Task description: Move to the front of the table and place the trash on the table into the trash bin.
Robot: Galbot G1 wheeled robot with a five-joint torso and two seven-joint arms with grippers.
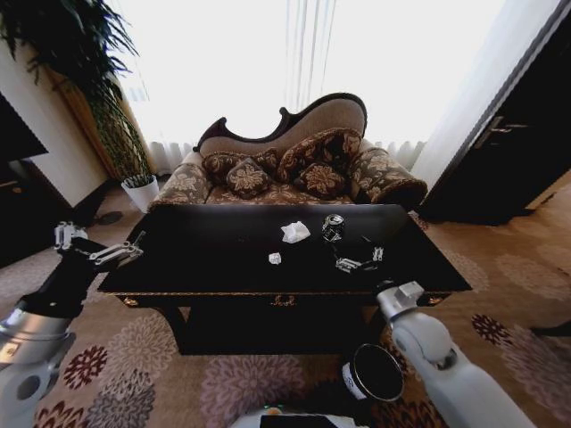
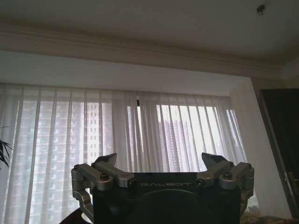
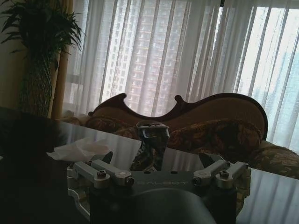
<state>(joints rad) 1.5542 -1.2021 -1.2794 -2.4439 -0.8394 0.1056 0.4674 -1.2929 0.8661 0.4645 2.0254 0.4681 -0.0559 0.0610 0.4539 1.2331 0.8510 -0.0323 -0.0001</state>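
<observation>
**Facing the can across the table**

Reaching low over the table's (image 1: 223, 259) near right edge, the right gripper (image 1: 359, 263) holds its jaws released and empty; straight ahead of them, a little farther in, stands the dark drink can (image 3: 150, 145), dented, upright, its long axis vertical; the crumpled white tissue (image 3: 77, 148) lies beside it, the tiny white scrap (image 1: 275, 259) nearer centre; the right arm is nearer; the left gripper (image 1: 114, 253) hovers spread off the left end; the trash bin (image 1: 375, 373) sits on the floor below.
</observation>
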